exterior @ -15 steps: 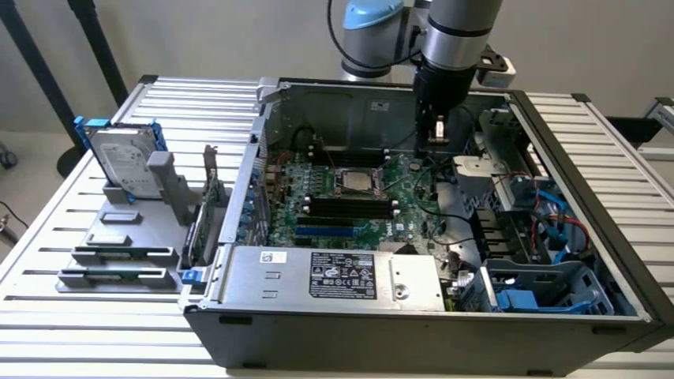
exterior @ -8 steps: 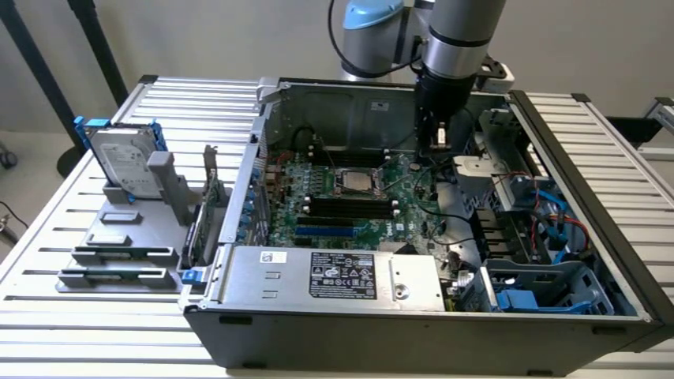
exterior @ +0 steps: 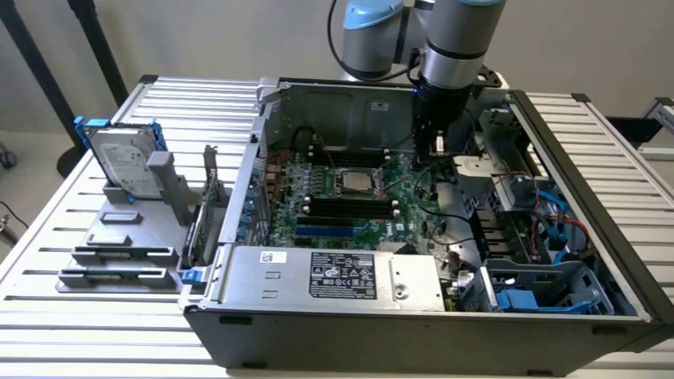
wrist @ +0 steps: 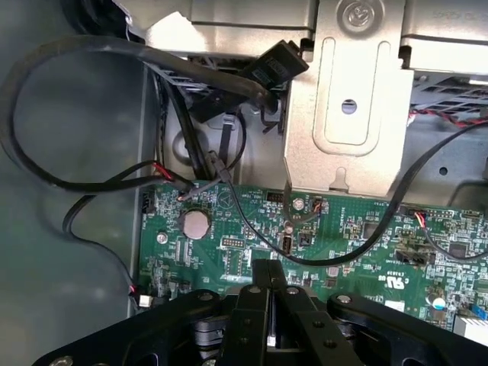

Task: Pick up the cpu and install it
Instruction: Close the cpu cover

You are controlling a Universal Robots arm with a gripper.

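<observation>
An open computer case (exterior: 589,170) lies on the slatted table with its green motherboard (exterior: 348,213) facing up. At the board's middle sits a square socket frame with a small silvery square in it, which looks like the cpu (exterior: 354,181). My gripper (exterior: 435,160) hangs inside the case toward the exterior view's right of that socket, a little apart from it. In the wrist view the gripper (wrist: 268,280) is shut, its black fingers (wrist: 252,305) pressed together with nothing showing between them, above the board's edge near a round coin battery (wrist: 196,224).
Black cables (wrist: 91,179) loop beside the board, and a metal bracket (wrist: 347,114) rises past it. On the exterior view's left a grey rack (exterior: 126,253) holds a hard drive with a blue bracket (exterior: 125,162), narrow sticks and a pale flat piece (exterior: 119,215). The power supply (exterior: 331,276) fills the case's near side.
</observation>
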